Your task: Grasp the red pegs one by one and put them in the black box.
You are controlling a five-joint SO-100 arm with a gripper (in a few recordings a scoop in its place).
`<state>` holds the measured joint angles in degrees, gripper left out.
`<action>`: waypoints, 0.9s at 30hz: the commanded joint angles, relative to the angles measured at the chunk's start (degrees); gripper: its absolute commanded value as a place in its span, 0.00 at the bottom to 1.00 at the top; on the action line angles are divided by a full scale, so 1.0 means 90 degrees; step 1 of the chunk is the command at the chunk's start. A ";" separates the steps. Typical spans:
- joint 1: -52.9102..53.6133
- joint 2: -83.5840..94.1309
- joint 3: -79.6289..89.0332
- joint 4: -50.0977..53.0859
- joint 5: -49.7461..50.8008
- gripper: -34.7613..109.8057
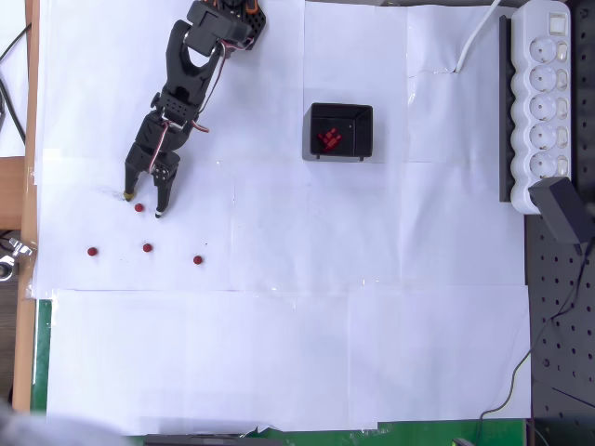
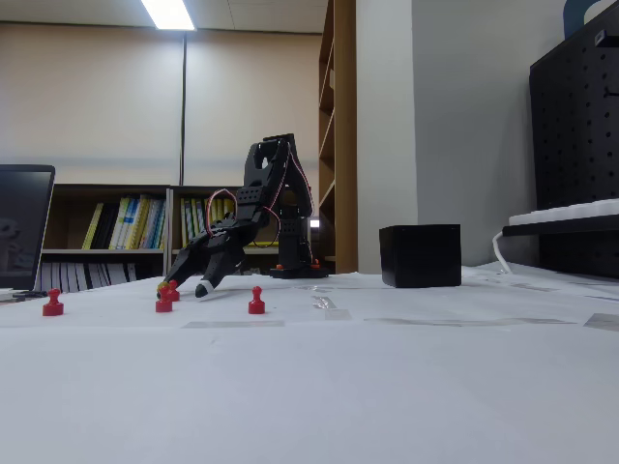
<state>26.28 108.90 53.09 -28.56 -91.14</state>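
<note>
Black arm [image 1: 177, 102] low, jaws straddling peg [image 1: 138, 207]

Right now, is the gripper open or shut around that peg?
Open. In the overhead view the gripper has its two fingertips apart, with one red peg on the paper between them.

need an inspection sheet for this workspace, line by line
surface: white paper sheets taped over the table.
job's things: four small dark-red round-topped pegs on the paper, one between the fingertips, three in a row; more red pegs inside the small square black plastic box.
clutter: nothing seen.
grippers: black two-finger gripper low over the paper, open around a peg.
cables: white cable by the long white power strip.
surroundings: bookshelves, black pegboard.
</note>
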 commanded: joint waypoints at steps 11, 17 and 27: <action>-0.0156 0.0303 0.0430 -0.0176 -0.0078 0.42; -0.0098 0.0430 0.0547 -0.0186 -0.0039 0.41; -0.0088 0.0439 0.0557 -0.0186 -0.0039 0.31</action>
<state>24.79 112.15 56.43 -29.97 -91.14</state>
